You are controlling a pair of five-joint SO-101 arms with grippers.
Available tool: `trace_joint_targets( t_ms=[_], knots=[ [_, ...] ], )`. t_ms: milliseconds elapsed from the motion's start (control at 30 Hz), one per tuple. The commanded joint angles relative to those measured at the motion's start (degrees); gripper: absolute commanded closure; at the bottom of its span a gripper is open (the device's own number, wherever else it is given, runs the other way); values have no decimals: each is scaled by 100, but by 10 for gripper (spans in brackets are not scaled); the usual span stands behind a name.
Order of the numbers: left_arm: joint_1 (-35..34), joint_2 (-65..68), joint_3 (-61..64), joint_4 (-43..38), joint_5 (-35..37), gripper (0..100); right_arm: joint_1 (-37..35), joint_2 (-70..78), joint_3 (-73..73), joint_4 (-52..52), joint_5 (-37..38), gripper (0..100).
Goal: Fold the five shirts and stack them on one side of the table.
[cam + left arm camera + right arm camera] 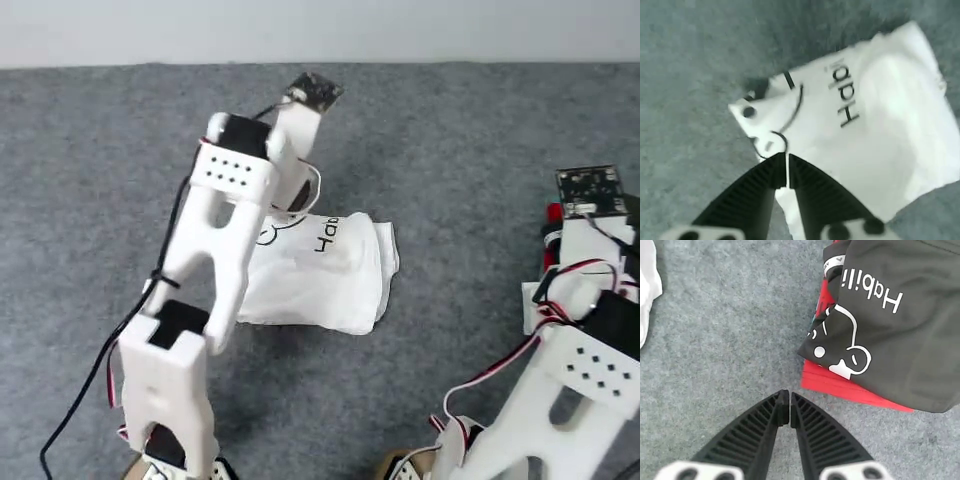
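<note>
A folded white shirt (320,270) with black print lies on the grey carpet in the middle of the table. My left gripper (787,159) is shut, its tips over the shirt's (875,115) printed end near a small drawn figure; whether they pinch cloth I cannot tell. At the table's right side a folded black shirt (895,325) with white print lies on top of a red shirt (840,382). My right gripper (790,395) is shut and holds nothing, hanging over bare carpet just beside that stack. A sliver of the red shirt (551,215) peeks out by the right arm (585,370).
Grey carpet (450,150) covers the whole table up to a pale wall at the back. An edge of the white shirt (647,285) lies off to one side in the right wrist view. Open carpet lies between the white shirt and the stack.
</note>
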Motion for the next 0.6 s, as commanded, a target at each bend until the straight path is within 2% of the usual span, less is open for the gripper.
trace_joint_targets(
  t_ms=[0, 200, 367, 467, 567],
  knots=[
    [220, 299, 127, 237, -193, 986, 75, -163, -70, -92, -9, 984],
    [1468, 308, 752, 264, -211, 986, 84, -163, -70, -92, 255, 985],
    [2435, -9, 787, 255, -211, 986, 92, -163, -70, -154, 343, 986],
    [2497, -35, 760, 237, -211, 986, 92, -163, -70, -171, 343, 987],
    [2101, -70, 593, 246, -193, 986, 92, -163, -70, -171, 343, 987]
  ],
)
